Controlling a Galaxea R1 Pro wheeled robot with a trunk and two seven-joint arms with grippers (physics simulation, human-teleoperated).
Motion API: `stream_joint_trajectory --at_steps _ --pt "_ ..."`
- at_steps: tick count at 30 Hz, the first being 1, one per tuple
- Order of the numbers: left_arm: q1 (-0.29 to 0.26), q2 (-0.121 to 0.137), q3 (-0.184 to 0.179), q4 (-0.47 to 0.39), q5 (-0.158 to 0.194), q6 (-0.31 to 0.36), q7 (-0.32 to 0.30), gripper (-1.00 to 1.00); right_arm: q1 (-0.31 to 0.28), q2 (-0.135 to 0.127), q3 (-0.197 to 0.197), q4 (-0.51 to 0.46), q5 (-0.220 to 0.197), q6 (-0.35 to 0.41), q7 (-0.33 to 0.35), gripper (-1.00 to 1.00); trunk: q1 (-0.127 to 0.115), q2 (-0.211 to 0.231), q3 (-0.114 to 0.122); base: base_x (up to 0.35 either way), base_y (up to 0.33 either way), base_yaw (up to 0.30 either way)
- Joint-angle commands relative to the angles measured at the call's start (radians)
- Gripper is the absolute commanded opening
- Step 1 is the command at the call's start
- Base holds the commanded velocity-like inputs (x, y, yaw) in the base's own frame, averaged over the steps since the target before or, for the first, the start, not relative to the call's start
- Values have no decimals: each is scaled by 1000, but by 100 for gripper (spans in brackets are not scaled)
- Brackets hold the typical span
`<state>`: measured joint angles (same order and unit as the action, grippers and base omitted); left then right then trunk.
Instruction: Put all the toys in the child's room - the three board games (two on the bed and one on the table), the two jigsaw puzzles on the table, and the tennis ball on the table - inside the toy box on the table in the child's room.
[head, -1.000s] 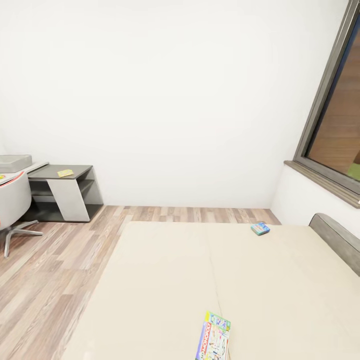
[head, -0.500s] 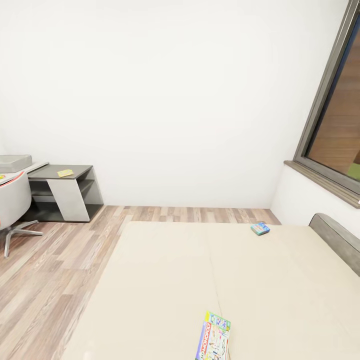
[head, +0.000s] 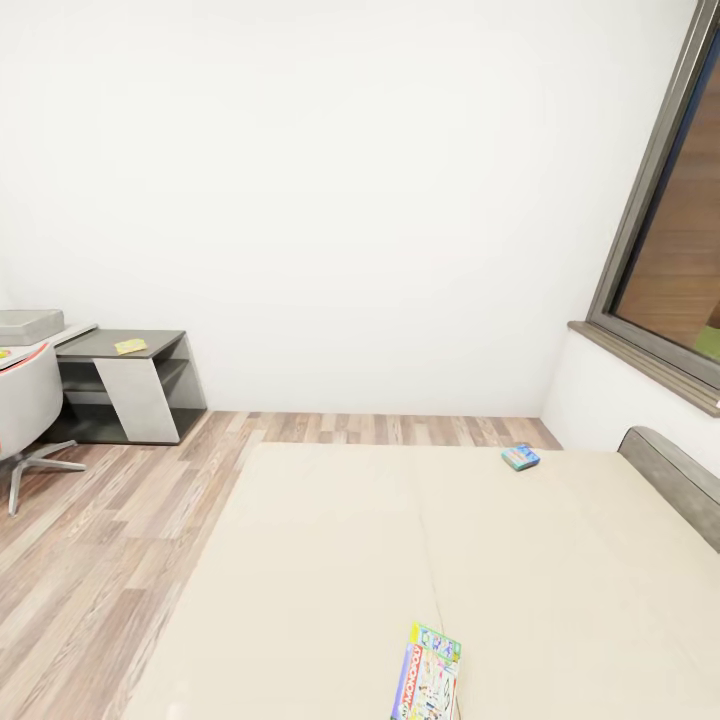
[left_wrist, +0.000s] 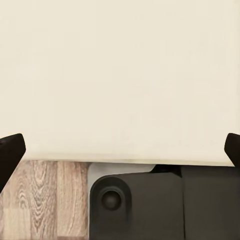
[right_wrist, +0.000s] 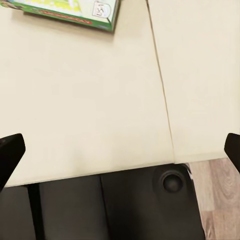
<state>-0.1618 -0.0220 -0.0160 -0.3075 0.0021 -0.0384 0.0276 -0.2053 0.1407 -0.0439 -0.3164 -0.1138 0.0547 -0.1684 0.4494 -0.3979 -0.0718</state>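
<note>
nothing has changed across the head views: the picture has not shifted. the near board game (head: 426, 672) lies at 6 o'clock on the bed (head: 330, 560) as before, the small one (head: 520, 457) at 2 o'clock, none of them moved.

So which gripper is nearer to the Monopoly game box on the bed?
Right. The Monopoly game box lies just ahead of the right gripper; the left gripper faces bare mattress.
</note>
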Motion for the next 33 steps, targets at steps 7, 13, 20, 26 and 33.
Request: stream_joint_trajectory --at_steps 7,13,20,26,33 --pt "-2 7 7 -10 4 12 -16 100 -3 6 -7 -11 -9 10 -2 100 1 -2 -2 0 0 0" --pt "-45 24 13 -65 8 128 -32 100 -11 16 -5 -112 -10 72 -5 100 1 -2 -2 0 0 0" --pt "-107 55 18 -176 13 311 -64 100 -13 29 -5 -341 -11 289 -10 100 1 -2 -2 0 0 0" --pt "-144 69 23 -308 13 475 -111 100 -16 34 -4 -567 -13 445 -16 100 1 -2 -2 0 0 0" --pt "-168 72 33 -383 13 574 -131 100 -61 34 -4 -656 -12 517 -50 100 1 -2 -2 0 0 0"
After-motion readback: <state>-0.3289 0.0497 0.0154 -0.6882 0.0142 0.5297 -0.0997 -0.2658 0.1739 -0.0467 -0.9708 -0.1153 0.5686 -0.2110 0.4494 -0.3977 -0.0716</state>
